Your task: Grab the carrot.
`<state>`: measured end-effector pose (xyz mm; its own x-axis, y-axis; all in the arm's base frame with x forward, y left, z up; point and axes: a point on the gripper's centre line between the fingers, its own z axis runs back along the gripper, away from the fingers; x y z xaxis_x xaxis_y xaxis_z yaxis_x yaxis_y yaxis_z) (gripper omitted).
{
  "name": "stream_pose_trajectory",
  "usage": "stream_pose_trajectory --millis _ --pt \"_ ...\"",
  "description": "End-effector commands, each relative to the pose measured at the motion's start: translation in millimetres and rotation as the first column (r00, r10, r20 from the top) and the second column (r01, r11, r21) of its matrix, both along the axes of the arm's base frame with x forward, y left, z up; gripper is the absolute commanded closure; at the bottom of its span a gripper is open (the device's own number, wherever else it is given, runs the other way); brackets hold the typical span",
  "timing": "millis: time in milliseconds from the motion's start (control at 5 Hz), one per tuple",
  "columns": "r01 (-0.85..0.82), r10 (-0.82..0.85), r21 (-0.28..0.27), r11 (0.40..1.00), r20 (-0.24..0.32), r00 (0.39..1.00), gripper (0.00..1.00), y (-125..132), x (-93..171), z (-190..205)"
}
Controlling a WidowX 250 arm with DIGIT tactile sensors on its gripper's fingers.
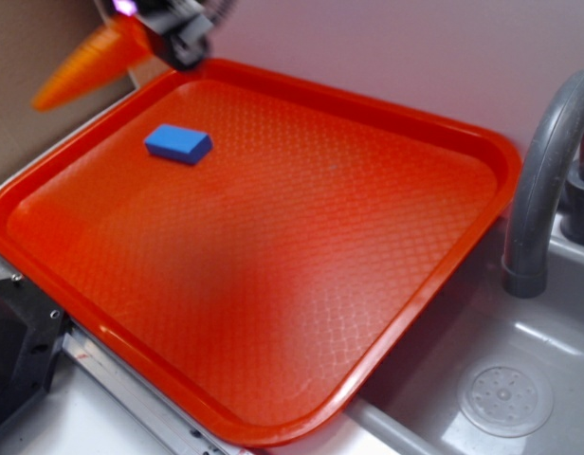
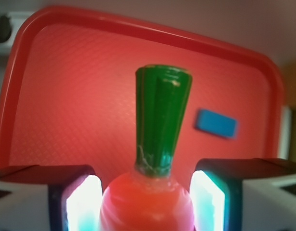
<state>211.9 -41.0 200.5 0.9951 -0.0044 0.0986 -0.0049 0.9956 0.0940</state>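
Note:
The orange carrot (image 1: pixel 88 62) hangs in the air beyond the far left corner of the orange tray (image 1: pixel 505 161), tip pointing left and down. My gripper (image 1: pixel 173 38) is shut on its thick end at the top left of the exterior view. In the wrist view the carrot (image 2: pixel 148 204) sits between my two lit fingers (image 2: pixel 83 199), with its green stem pointing away over the tray (image 2: pixel 13 72). My gripper (image 2: pixel 144 197) is high above the tray surface.
A small blue block (image 1: pixel 178 143) lies on the tray near its far left, and it also shows in the wrist view (image 2: pixel 215 123). A grey faucet (image 1: pixel 543 171) and sink basin (image 1: pixel 505 398) stand to the right. A black fixture (image 1: pixel 17 341) sits at the lower left.

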Motion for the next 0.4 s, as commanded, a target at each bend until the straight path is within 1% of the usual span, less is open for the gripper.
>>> stream_pose_trajectory --millis 0,200 --pt "-0.095 0.101 -0.071 0.993 0.094 0.99 1.0 -4.8 -21.7 23.1" --pt "-0.102 0.104 -0.053 0.993 0.04 0.994 1.0 -0.6 -17.1 13.3"
